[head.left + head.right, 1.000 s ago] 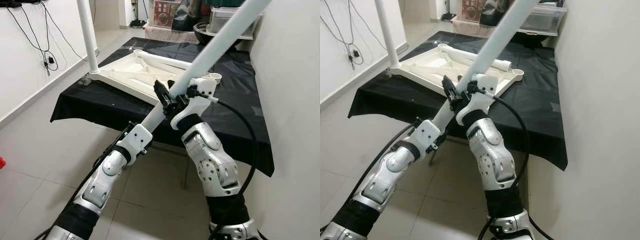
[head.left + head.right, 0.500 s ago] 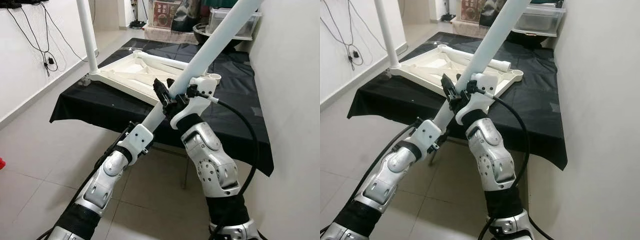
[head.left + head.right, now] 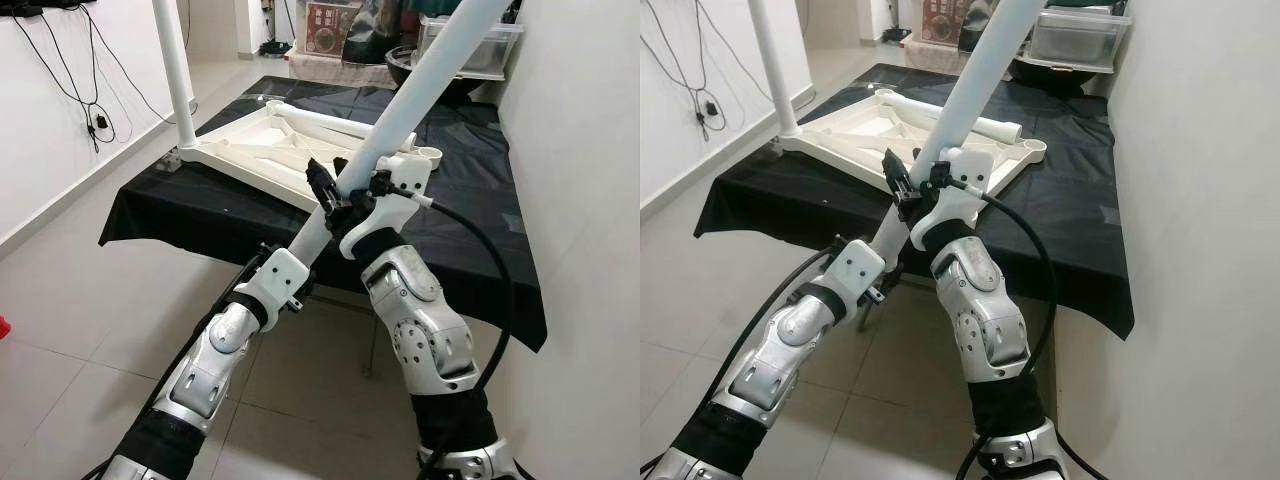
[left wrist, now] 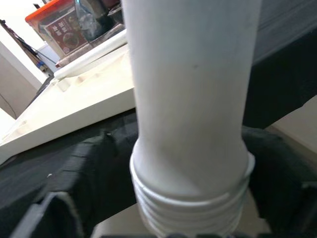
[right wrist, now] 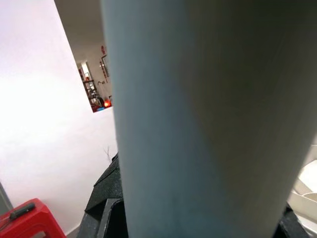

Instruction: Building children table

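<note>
I hold a long white table leg (image 3: 420,85) slanted up and to the right over the near edge of a black-draped table (image 3: 190,215). My right gripper (image 3: 335,195) is shut on the leg at mid-length. My left gripper (image 3: 298,258) is open around its lower part, and the left wrist view has the leg's threaded end (image 4: 190,198) close up. The white tabletop (image 3: 262,150) lies upside down on the cloth, with one leg (image 3: 172,70) standing upright at its left corner and an open socket (image 3: 428,155) at its right corner.
A white wall runs close along my right side. Plastic boxes and a dark bowl (image 3: 470,45) crowd the far end of the table. Black cables (image 3: 95,110) hang on the left wall. Tiled floor lies to the left and below.
The upper end of the held leg has swung to the left, so it stands steeper. Only my right gripper keeps its hold.
</note>
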{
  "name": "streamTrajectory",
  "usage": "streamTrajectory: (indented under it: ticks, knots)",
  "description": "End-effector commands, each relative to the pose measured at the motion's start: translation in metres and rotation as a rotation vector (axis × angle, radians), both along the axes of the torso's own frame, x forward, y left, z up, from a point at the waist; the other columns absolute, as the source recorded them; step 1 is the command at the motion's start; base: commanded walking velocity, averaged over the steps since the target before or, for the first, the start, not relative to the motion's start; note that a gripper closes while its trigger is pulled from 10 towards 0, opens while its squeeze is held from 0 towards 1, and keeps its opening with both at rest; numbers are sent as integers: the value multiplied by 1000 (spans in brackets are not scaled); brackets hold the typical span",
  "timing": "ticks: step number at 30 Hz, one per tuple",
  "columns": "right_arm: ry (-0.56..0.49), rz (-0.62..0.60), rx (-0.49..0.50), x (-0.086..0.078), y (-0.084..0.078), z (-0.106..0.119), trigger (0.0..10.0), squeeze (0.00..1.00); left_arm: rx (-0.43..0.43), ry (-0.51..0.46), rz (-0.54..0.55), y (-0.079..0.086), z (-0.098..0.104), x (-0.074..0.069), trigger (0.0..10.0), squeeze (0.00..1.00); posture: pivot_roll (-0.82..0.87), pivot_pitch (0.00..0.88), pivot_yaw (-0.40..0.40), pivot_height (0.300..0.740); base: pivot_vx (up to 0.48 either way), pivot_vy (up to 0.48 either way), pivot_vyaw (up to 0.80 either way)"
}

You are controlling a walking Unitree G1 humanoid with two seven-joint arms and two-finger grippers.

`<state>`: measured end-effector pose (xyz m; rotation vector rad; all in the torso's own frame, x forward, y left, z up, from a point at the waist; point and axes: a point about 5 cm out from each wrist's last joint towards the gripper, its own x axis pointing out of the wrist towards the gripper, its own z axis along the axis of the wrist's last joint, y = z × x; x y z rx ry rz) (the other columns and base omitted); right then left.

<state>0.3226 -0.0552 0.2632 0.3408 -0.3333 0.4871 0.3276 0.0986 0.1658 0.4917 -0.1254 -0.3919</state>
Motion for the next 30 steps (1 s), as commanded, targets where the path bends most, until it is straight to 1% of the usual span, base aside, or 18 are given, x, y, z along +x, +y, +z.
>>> streamTrajectory:
  ticks: [1, 5, 6, 7, 8, 10, 11, 15, 16, 17, 19, 20, 21, 22, 23, 24, 26, 30]
  knots:
    - [4, -1, 4, 0, 1, 0, 10000, 0, 20, 4, 17, 6, -4, -1, 10000, 1000, 59, 66, -44, 740, 0, 0, 0]
    - [3, -7, 7, 1, -1, 1, 10000, 0, 11, -4, 34, 11, -3, -1, 10000, 1000, 59, 66, -43, 740, 0, 0, 0]
    - [2, -14, 7, 2, -3, 1, 10000, 0, 32, -1, 40, 15, -5, -1, 10000, 820, 60, 68, -44, 740, 0, 0, 0]
    - [2, -14, 7, 2, -3, 1, 10000, 0, 32, -1, 40, 15, -5, -1, 10000, 820, 60, 68, -44, 740, 0, 0, 0]
    - [1, -24, 8, 3, -5, 1, 10000, 0, 41, 7, 49, 19, -6, -2, 10000, 0, 60, 69, -39, 740, 0, 0, 0]
    - [0, -49, 1, 6, -11, 1, 10000, 0, 47, 16, 66, 25, -9, -3, 10000, 0, 60, 66, -41, 740, 0, 0, 0]
    - [1, -87, -7, 10, -21, -1, 4941, 0, 39, 31, 80, 31, -12, -6, 10000, 0, 64, 68, -41, 740, 0, 0, 0]
    - [1, -112, -13, 13, -27, -2, 4941, 0, 29, 41, 88, 35, -14, -9, 10000, 0, 64, 68, -41, 740, 0, 0, 0]
    - [3, -156, -26, 17, -38, -4, 0, 0, 21, 57, 90, 38, -18, -14, 10000, 0, 67, 67, -41, 740, 0, 0, 0]
    - [14, -215, -51, 21, -52, -8, 6863, 0, -2, 79, 90, 38, -24, -25, 10000, 0, 70, 64, -44, 740, 0, 0, 0]
    - [14, -215, -51, 21, -52, -8, 6863, 0, -2, 79, 90, 38, -24, -25, 10000, 0, 70, 64, -44, 740, 0, 0, 0]
    - [25, -264, -71, 23, -63, -12, 6863, 0, -35, 98, 91, 37, -28, -33, 10000, 0, 70, 64, -44, 740, 0, 0, 0]
    - [25, -264, -71, 23, -63, -12, 6863, 0, -35, 98, 91, 37, -28, -33, 10000, 0, 70, 64, -44, 740, 0, 0, 0]
    - [39, -296, -100, 23, -73, -17, 10000, 0, -106, 93, 99, 35, -28, -43, 10000, 0, 68, 61, -45, 740, 0, 0, 0]
    - [39, -296, -100, 23, -73, -17, 10000, 0, -106, 93, 99, 35, -28, -43, 10000, 0, 68, 61, -45, 740, 0, 0, 0]
    - [49, -311, -118, 20, -80, -23, 10000, 0, -201, 84, 130, 34, -24, -50, 10000, 0, 68, 57, -42, 740, 0, 0, 0]
    - [48, -320, -135, 13, -86, -28, 10000, 0, -307, 47, 184, 34, -12, -56, 10000, 0, 70, 54, -46, 740, 0, 0, 0]
    - [44, -332, -149, 8, -88, -32, 10000, 0, -342, -17, 221, 36, 2, -56, 10000, 0, 73, 53, -48, 740, 0, 0, 0]
